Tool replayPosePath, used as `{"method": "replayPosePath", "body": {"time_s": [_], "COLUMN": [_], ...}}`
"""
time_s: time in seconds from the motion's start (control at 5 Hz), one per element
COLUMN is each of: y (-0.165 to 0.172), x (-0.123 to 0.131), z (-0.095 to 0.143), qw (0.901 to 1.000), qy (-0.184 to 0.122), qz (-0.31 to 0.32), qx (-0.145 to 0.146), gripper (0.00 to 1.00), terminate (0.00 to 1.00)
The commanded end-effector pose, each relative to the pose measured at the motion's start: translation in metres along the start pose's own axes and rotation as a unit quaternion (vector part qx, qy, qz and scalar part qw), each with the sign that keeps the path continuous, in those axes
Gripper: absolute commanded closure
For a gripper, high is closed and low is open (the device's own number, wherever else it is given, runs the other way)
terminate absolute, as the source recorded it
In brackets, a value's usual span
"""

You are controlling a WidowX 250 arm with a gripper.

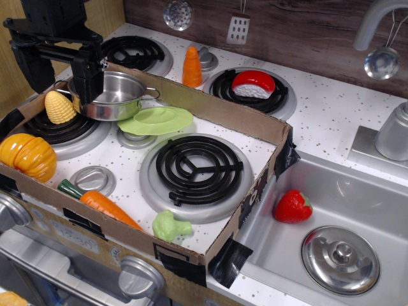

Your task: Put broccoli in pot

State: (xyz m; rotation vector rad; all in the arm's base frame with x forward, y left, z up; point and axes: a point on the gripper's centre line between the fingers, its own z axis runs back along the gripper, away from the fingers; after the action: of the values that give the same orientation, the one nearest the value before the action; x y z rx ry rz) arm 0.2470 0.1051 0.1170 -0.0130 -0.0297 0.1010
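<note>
The pale-green broccoli (169, 226) lies on its side at the front of the stovetop, by the front cardboard wall and just below the front burner. The shiny steel pot (116, 95) stands at the back left, tilted slightly, its edge resting on a light-green plate (157, 120). My black gripper (60, 73) hangs at the upper left, over the pot's left rim, far from the broccoli. Its jaws are spread wide and hold nothing. One finger (90, 80) stands in front of the pot's left side.
A cardboard wall (255, 191) frames the stovetop. Inside it are a corn cob (59, 107), a pumpkin (29, 156) and a carrot (105, 204). An orange cone (192, 67) and a red-and-white piece (253, 84) sit behind. The sink holds a strawberry (293, 206) and a steel lid (340, 258).
</note>
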Motion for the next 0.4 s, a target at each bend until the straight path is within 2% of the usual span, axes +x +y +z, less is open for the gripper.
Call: {"method": "replayPosePath", "body": {"time_s": [0.0, 0.2], "y": [0.0, -0.011], "x": [0.0, 0.007], "z": [0.0, 0.006], "qw": [1.0, 0.9987], "qy": [0.0, -0.026], "qz": [0.0, -0.044], "qx": [0.0, 0.001], "gripper": [0.0, 0.0], "terminate": [0.0, 0.0]}}
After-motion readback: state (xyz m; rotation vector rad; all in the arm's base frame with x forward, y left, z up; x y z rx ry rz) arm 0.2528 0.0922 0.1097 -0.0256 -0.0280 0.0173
